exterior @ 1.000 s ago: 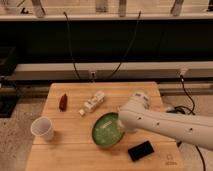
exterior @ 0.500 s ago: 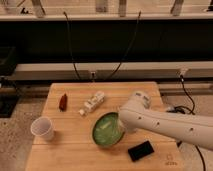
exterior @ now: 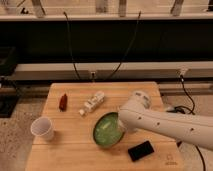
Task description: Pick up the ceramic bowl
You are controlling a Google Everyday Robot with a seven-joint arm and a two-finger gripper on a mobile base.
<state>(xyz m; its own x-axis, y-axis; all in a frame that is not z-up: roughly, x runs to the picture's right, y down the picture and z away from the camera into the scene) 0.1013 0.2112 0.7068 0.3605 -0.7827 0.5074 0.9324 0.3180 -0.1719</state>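
The ceramic bowl (exterior: 106,131) is glossy green with a darker rim and is held up over the middle of the wooden table (exterior: 75,150). It hangs tilted, its right rim raised and its opening facing left. My gripper (exterior: 122,128) is at the bowl's right rim, at the end of the white arm (exterior: 165,125) that reaches in from the right. The arm's end hides most of the gripper, which is shut on the tilted bowl's rim.
A white paper cup (exterior: 43,128) stands at the left. A dark red object (exterior: 63,101) and a white object (exterior: 93,103) lie at the back. A black flat object (exterior: 140,150) lies front right of the bowl. Cables hang behind the table.
The bowl and the arm's end have shifted very slightly; nothing else has moved.
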